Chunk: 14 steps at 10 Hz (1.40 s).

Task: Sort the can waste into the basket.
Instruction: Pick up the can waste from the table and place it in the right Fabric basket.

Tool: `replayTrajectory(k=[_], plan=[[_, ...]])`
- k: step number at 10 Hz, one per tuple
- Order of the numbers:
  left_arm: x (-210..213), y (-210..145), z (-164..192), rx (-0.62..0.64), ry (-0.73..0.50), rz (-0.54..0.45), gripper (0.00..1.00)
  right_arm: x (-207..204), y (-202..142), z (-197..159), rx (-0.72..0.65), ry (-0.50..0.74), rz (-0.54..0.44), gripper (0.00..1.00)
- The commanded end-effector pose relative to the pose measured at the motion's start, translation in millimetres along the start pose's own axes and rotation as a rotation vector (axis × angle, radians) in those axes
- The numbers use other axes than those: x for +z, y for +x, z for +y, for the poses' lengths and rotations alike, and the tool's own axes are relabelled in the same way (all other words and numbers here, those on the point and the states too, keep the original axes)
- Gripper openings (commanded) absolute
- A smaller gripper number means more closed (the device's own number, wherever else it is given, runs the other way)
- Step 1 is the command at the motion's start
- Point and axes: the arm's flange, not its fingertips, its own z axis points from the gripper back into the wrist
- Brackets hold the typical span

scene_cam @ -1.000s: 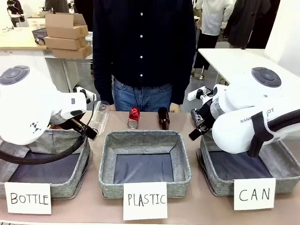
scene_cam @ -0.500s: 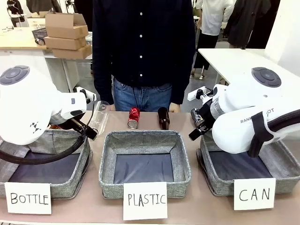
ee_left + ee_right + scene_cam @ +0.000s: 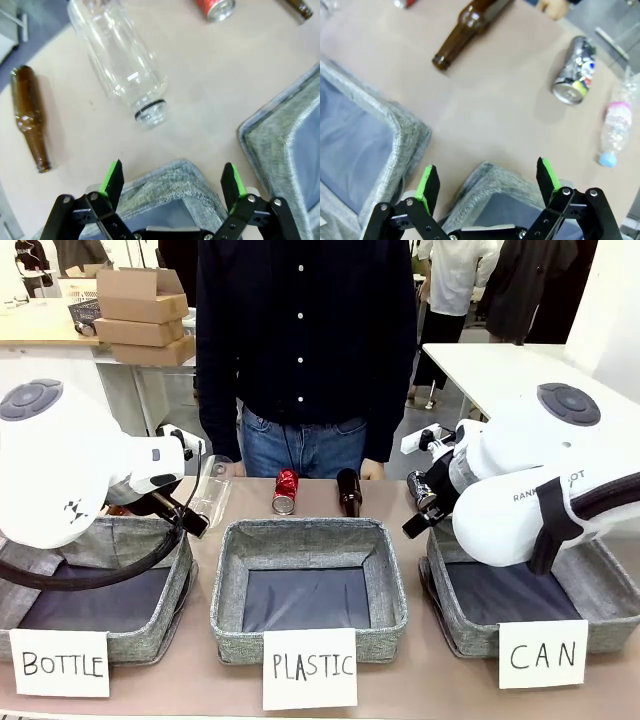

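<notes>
Front view: three grey bins stand in a row on the tabletop (image 3: 200,685). The CAN bin (image 3: 452,625) is at the right, behind its white card (image 3: 543,653), with dark lining. The red can (image 3: 285,490) sits at the far side beyond the middle bin (image 3: 305,530), shiny, its silver end facing near. A brown bottle (image 3: 348,492) lies just to its right. A person (image 3: 305,340) stands at the far edge.

Left wrist view: the left hand (image 3: 172,172) is open and grips nothing, its green pads wide apart over a corner of the BOTTLE bin (image 3: 170,185). Beyond it lie a clear bottle (image 3: 117,55) and a second brown bottle (image 3: 31,117). The red can's silver end shows at the top edge.

Right wrist view: the right hand (image 3: 487,172) is also open and grips nothing, over a corner of the CAN bin. The dark can (image 3: 575,70) lies on its side on the tabletop, well outside that bin, with coloured print on its body and its silver end turned toward the hand. A small plastic bottle (image 3: 615,132) with a blue cap lies near it.
</notes>
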Motion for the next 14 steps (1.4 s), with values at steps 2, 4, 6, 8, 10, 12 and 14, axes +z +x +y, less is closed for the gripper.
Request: replayTrajectory(k=[2, 4, 6, 8, 10, 12, 14], plan=[[136, 3, -17, 0.051, -0.003, -0.055, 1.00, 149, 3, -8, -0.094, 0.031, -0.071, 1.00], [196, -40, -33, -0.087, -0.080, -0.138, 1.00, 186, -26, 8, 0.011, 0.120, -0.007, 1.00], [175, 24, -25, -0.027, -0.036, -0.117, 1.00, 174, 7, -1, -0.054, 0.064, -0.046, 1.00], [217, 14, -30, -0.072, -0.014, -0.133, 1.00, 177, 11, 6, -0.049, 0.238, 0.037, 1.00], [221, -1, 15, -0.023, -0.576, 0.050, 1.00, 184, 1, -25, -0.371, 0.864, 0.056, 1.00], [206, -26, 66, 0.265, -0.992, -0.020, 1.00, 189, -28, -53, -0.489, 1.297, -0.095, 1.00], [187, -39, 75, 0.497, -1.200, -0.301, 1.00, 178, -58, -72, -0.686, 1.417, -0.231, 1.00]])
